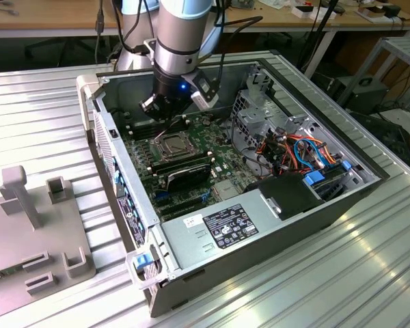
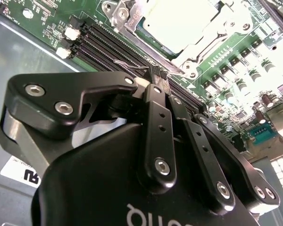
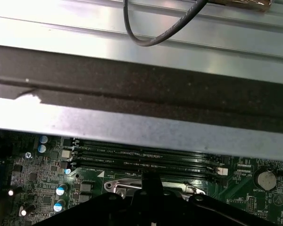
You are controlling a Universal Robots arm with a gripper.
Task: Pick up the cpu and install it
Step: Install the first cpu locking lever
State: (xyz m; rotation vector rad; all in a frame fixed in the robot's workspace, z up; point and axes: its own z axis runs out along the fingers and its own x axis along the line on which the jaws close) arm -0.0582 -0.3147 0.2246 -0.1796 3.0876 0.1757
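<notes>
Gripper [image 2: 156, 75]: we see fingers pressed together, nothing held — tips by the socket lever.
CPU [image 2: 179, 21]: seated in the socket [image 1: 172, 145], just beyond the fingertips.

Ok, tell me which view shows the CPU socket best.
The second wrist view: the socket sits close and well lit, with its metal frame clear beyond the gripper. The exterior view shows the socket whole but small, below the arm. The first wrist view catches just the frame's edge.
</notes>
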